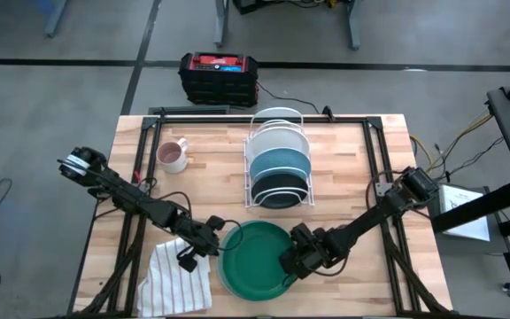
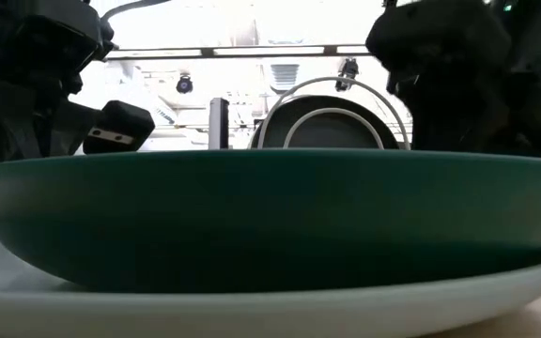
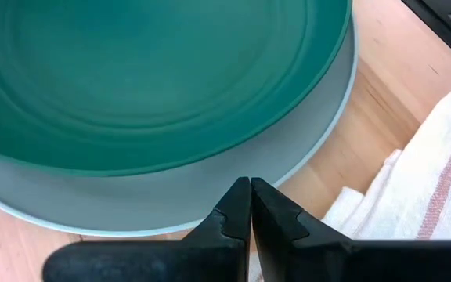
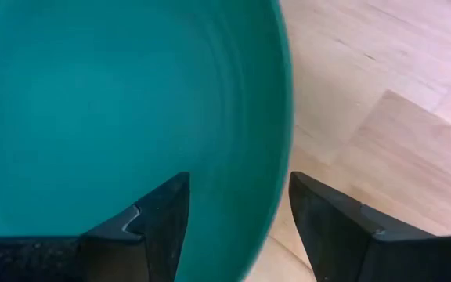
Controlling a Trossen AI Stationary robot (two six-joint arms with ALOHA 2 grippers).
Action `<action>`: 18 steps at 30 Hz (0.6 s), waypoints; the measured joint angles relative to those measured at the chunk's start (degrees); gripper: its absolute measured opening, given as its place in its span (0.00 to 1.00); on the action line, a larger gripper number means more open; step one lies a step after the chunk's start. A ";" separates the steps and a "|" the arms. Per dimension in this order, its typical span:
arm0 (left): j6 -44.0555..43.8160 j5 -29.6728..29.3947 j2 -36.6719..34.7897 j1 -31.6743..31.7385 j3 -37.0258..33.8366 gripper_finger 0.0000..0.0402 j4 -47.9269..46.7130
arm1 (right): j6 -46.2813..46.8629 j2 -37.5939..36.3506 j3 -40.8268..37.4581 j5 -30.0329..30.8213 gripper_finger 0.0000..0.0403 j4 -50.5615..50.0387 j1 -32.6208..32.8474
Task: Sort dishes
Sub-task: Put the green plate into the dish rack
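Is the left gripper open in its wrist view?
No, the left gripper has its two fingertips pressed together, just short of the pale plate under the green plate.

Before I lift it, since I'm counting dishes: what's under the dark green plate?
The dark green plate rests on a wider pale blue plate, whose rim shows around it. The centre of that plate is covered.

The surface was pale wood planking framed by dark rails, standing on a grey concrete floor crossed by dark seam lines. A black and red case sat on the floor just past the far edge. Grey metal legs rose farther back. Bright light washed out the room behind.
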 joint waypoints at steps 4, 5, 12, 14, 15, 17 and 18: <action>0.02 0.00 0.00 0.00 -0.02 0.00 0.11 | -0.18 0.68 0.00 0.15 0.49 0.32 -0.09; 0.01 0.01 0.00 0.00 -0.02 0.00 0.13 | -0.44 0.72 0.00 0.26 0.48 0.24 -0.11; 0.00 0.02 0.00 0.00 -0.09 0.00 0.14 | -2.05 0.31 0.00 1.88 0.33 0.09 -0.48; 0.00 0.01 0.00 0.01 -0.09 0.00 0.15 | -2.50 0.27 0.00 1.90 0.28 0.11 -0.50; 0.00 0.00 0.00 0.00 -0.09 0.00 0.13 | -2.55 0.25 0.00 1.90 0.25 0.13 -0.58; 0.00 0.02 0.00 0.01 -0.09 0.00 0.15 | -2.69 0.25 0.00 1.95 0.19 0.06 -0.61; 0.00 0.02 0.00 0.01 -0.09 0.00 0.13 | -2.95 0.25 0.00 1.99 0.16 0.10 -0.63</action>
